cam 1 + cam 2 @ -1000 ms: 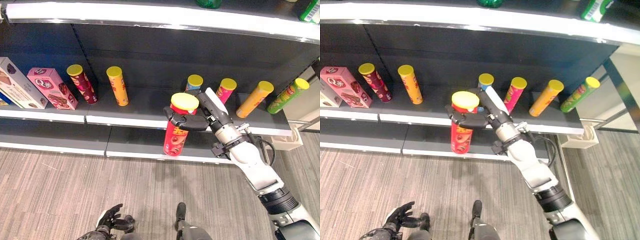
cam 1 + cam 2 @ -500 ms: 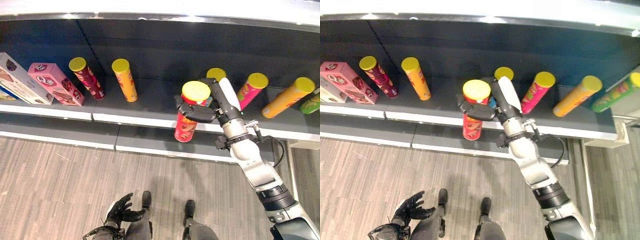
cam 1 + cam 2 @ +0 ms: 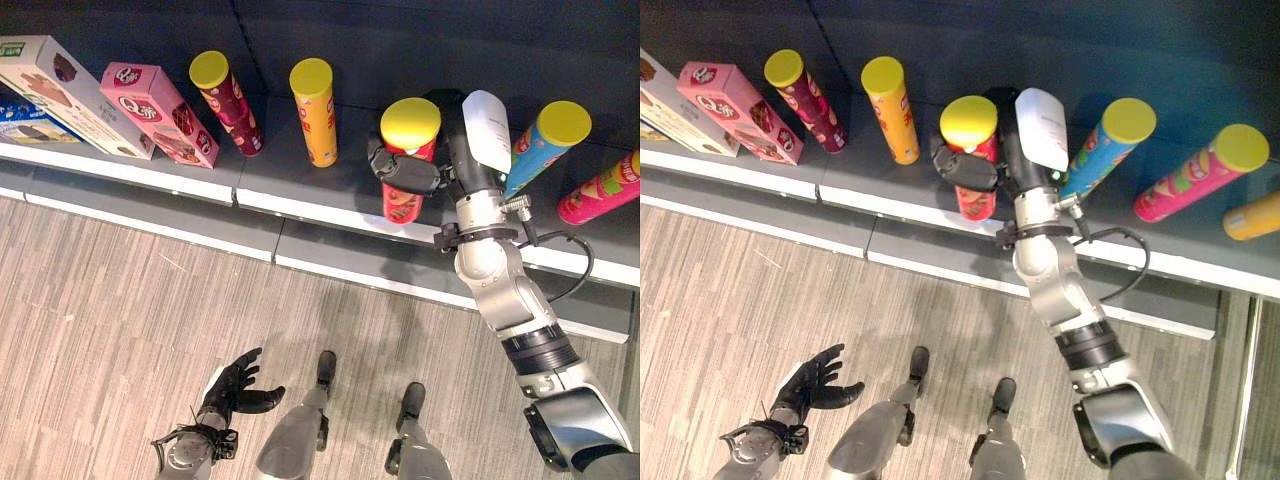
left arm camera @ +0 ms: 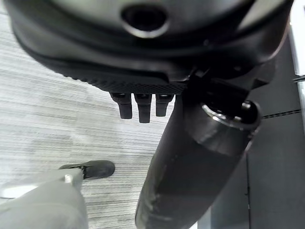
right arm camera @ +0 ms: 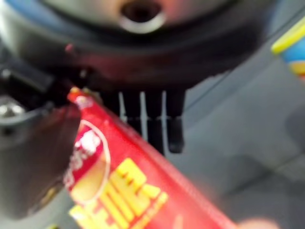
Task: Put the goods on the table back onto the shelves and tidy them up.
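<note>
The red can has gone from hanging out in front of the shelf edge to standing over the dark shelf, and the right hand stays clamped round it just below the yellow lid. The orange can stands near on one side, the blue can leans close behind the wrist on the other. Further along are the maroon can and pink box. The left hand hangs low over the floor, fingers loose and spread.
</note>
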### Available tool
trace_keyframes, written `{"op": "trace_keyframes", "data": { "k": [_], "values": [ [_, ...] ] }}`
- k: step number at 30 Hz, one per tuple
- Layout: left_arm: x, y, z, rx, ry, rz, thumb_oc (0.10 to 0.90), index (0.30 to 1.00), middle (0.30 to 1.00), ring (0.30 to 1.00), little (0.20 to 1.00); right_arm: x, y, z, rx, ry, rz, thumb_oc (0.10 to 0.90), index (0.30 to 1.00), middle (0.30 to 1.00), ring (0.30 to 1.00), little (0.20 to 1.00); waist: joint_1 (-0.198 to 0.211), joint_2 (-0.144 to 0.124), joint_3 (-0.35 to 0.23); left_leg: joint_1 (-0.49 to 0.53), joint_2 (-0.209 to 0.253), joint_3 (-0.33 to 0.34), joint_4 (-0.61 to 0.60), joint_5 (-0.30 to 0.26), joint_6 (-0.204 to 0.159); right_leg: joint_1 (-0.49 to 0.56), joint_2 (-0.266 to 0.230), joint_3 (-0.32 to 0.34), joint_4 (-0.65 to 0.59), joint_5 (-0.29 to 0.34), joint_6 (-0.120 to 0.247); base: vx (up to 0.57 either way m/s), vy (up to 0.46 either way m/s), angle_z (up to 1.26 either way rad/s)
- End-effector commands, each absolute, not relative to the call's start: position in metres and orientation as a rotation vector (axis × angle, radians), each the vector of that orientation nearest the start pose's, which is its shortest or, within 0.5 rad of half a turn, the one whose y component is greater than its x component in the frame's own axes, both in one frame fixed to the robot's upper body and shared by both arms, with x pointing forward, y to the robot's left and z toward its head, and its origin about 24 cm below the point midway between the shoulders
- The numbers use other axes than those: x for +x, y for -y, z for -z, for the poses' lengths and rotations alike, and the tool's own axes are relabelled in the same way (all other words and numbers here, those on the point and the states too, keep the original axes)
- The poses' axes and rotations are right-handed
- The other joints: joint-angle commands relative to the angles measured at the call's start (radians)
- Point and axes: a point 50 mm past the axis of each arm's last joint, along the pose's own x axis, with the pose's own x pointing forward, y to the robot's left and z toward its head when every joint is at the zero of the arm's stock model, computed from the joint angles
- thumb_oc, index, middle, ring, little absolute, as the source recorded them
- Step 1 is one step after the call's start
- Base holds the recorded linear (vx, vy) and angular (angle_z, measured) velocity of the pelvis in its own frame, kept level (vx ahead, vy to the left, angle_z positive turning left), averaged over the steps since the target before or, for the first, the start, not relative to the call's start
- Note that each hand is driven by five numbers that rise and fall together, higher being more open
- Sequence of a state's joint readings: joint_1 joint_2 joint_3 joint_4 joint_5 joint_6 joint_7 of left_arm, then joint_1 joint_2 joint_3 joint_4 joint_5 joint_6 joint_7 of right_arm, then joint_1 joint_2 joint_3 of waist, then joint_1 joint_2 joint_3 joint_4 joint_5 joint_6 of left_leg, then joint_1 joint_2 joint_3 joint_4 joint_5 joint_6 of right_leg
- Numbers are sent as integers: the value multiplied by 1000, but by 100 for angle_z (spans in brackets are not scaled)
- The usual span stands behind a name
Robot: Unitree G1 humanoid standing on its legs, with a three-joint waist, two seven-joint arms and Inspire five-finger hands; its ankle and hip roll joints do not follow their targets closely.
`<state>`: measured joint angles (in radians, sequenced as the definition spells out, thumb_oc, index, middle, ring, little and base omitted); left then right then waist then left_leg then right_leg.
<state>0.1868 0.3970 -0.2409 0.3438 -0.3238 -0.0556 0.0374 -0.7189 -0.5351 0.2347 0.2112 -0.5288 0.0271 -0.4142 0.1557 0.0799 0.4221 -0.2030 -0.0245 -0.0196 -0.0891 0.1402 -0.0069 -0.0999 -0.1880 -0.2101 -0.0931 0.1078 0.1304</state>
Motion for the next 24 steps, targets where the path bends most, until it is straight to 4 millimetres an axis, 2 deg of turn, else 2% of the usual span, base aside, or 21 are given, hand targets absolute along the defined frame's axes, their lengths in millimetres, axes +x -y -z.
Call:
{"op": "trace_keyframes", "data": {
  "k": [1, 3, 5, 7, 11, 17, 24],
  "values": [
    [183, -208, 35, 97, -370, 72, 800, 900, 900, 900, 900, 328, 174, -304, -999, 1047, 578, 400, 300, 300, 300, 300, 6, 20, -56, 2, 54, -9, 3, -60, -53, -37, -63, -11, 34, -5, 68, -25, -25, 19],
    [185, -207, 28, 112, -346, 96, 800, 900, 900, 900, 900, 326, 188, -316, -1026, 1061, 676, 400, 300, 300, 300, 300, 23, 34, -48, -17, 49, -26, 3, -52, -55, -43, -73, -28, 35, -3, 72, -17, -21, 24],
    [187, -204, 24, 112, -331, 106, 800, 900, 900, 900, 900, 326, 192, -316, -1027, 1052, 703, 400, 300, 300, 300, 300, 25, 37, -47, -23, 45, -33, 3, -51, -54, -46, -75, -34, 36, -3, 72, -13, -9, 20],
    [193, -199, 13, 125, -288, 134, 800, 900, 900, 900, 900, 323, 205, -324, -984, 1057, 796, 400, 300, 300, 300, 300, 40, 58, -40, -47, 38, -56, 3, -42, -53, -59, -87, -54, 40, 0, 76, -27, -12, 9],
    [198, -196, 4, 130, -248, 149, 800, 900, 900, 900, 900, 318, 212, -333, -958, 1079, 852, 400, 300, 300, 300, 300, 51, 73, -35, -66, 29, -73, 3, -36, -53, -67, -97, -72, 44, 3, 80, -14, -8, 15],
    [194, -195, 15, 123, -286, 150, 800, 900, 900, 900, 900, 314, 217, -346, -918, 1109, 901, 400, 300, 300, 300, 300, 72, 92, -32, -86, 16, -109, 4, -26, -48, -70, -116, -103, 58, -2, 84, 1, -10, 15],
    [197, -191, 13, 108, -273, 167, 800, 900, 900, 900, 900, 317, 225, -350, -881, 1088, 941, 400, 300, 300, 300, 300, 86, 109, -27, -106, 5, -132, 4, -18, -46, -73, -130, -128, 60, -1, 88, -1, 1, 17]
  ]
}}
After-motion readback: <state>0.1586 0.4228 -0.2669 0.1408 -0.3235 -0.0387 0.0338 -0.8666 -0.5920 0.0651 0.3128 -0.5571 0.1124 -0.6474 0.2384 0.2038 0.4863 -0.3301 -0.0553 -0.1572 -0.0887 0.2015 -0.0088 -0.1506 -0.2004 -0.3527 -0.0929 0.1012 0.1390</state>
